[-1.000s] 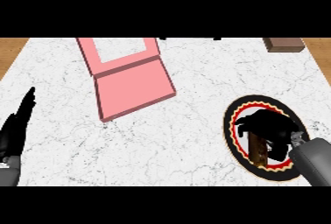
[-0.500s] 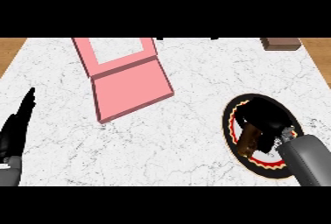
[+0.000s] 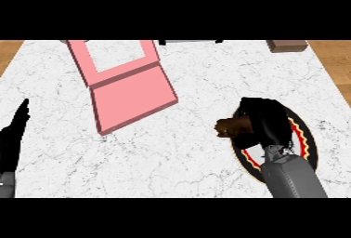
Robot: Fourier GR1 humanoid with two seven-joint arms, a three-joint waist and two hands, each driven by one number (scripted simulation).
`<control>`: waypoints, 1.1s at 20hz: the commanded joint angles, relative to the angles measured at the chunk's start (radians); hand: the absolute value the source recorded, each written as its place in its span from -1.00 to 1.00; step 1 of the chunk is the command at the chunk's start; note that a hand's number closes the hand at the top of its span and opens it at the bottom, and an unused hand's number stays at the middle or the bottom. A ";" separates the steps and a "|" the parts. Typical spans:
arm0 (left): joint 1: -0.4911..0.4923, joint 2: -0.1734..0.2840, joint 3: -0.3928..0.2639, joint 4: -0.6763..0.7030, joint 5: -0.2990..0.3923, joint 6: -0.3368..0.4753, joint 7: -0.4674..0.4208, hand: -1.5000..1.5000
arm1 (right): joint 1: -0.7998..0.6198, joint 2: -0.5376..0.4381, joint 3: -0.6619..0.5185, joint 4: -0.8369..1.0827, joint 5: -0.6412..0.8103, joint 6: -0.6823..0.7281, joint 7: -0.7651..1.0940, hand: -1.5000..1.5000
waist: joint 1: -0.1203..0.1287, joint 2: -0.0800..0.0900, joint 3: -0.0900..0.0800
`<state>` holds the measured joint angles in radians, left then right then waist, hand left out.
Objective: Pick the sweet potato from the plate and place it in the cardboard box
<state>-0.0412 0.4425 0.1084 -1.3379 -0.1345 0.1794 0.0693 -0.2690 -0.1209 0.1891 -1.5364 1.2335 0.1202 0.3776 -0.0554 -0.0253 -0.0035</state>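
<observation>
My right hand (image 3: 264,122) is curled round the brown sweet potato (image 3: 231,128), whose end sticks out to the left of the fingers. Hand and potato hang over the left edge of the black plate (image 3: 305,142) with its red and yellow rim. The pink box (image 3: 123,76) lies open at the upper left of the marble counter, its lid spread away from me. At the left edge of the view my left hand (image 3: 12,139) rests open, fingers pointing up.
A small brown block (image 3: 287,45) sits at the counter's far right corner. A dark and grey object (image 3: 191,41) shows at the far edge. Wooden floor borders the white marble counter (image 3: 178,153) on both sides.
My right hand has closed on the sweet potato and carried it leftward, off the plate's middle to its left edge. The left hand has stayed where it was.
</observation>
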 commanded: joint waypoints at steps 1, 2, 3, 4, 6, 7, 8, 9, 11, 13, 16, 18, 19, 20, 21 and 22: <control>-0.009 0.008 -0.007 -0.032 0.002 -0.017 0.019 0.00 | -0.026 0.115 0.084 -0.211 0.123 -0.043 0.236 1.00 | 0.025 0.003 0.001; -0.017 0.009 0.003 -0.007 0.007 -0.023 -0.004 0.00 | -0.028 0.109 0.120 -0.241 0.191 -0.037 0.240 1.00 | 0.032 0.012 0.001; -0.018 0.012 -0.001 0.007 0.009 -0.037 -0.020 0.00 | -0.041 0.117 0.219 -0.282 0.185 -0.017 0.312 1.00 | 0.039 0.012 0.001; -0.039 -0.006 -0.015 -0.015 -0.011 -0.008 0.014 0.00 | -0.061 0.118 0.268 -0.328 0.186 0.020 0.353 1.00 | 0.042 0.013 0.002; -0.036 -0.001 -0.003 0.002 -0.002 -0.026 -0.014 0.00 | -0.095 0.119 0.331 -0.398 0.192 0.098 0.429 1.00 | 0.050 0.018 0.002; -0.033 0.000 -0.013 -0.031 0.006 -0.051 0.019 0.00 | -0.184 0.119 0.342 -0.329 0.157 0.094 0.492 1.00 | 0.064 0.021 0.003; -0.058 -0.007 -0.010 0.004 -0.017 -0.026 -0.002 0.00 | -0.218 0.120 0.389 -0.303 0.133 0.084 0.533 1.00 | 0.064 0.024 0.003; -0.064 -0.035 -0.022 0.028 -0.022 -0.022 -0.013 0.00 | -0.274 0.120 0.363 -0.302 0.083 0.138 0.556 1.00 | 0.062 0.025 0.003; -0.032 -0.038 -0.032 -0.055 -0.024 -0.020 0.031 0.00 | -0.370 0.120 0.375 -0.194 0.001 0.036 0.609 1.00 | 0.079 0.025 0.003; -0.070 -0.034 -0.036 -0.024 -0.041 -0.025 0.043 0.00 | -0.435 0.121 0.302 -0.142 -0.070 -0.030 0.574 1.00 | 0.075 0.027 0.003; -0.054 -0.023 -0.021 -0.008 -0.023 -0.046 -0.006 0.00 | -0.568 0.121 0.315 0.019 -0.151 -0.190 0.663 1.00 | 0.103 0.033 0.003; -0.096 -0.038 -0.026 0.004 -0.036 -0.032 0.028 0.00 | -0.647 0.121 0.304 0.084 -0.200 -0.226 0.690 1.00 | 0.091 0.031 0.003; -0.091 -0.031 -0.020 0.038 -0.035 -0.038 -0.036 0.00 | -0.745 0.121 0.264 0.140 -0.235 -0.215 0.702 1.00 | 0.107 0.035 0.002; -0.083 -0.031 -0.030 -0.009 -0.044 -0.037 0.006 0.00 | -0.773 0.121 0.267 0.169 -0.269 -0.224 0.713 1.00 | 0.100 0.031 0.003; -0.082 -0.065 -0.045 0.002 -0.060 -0.007 0.000 0.00 | -0.800 0.121 0.278 0.210 -0.295 -0.268 0.738 1.00 | 0.106 0.033 0.002; -0.078 -0.041 -0.035 -0.025 -0.041 -0.039 0.025 0.00 | -0.805 0.121 0.227 0.281 -0.309 -0.315 0.669 1.00 | 0.109 0.034 0.003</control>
<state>-0.1228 0.4047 0.0788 -1.3398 -0.1738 0.1490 0.0778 -0.9544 -0.0030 0.4667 -1.4186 1.0128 -0.0678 1.0197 0.0432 0.0061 -0.0012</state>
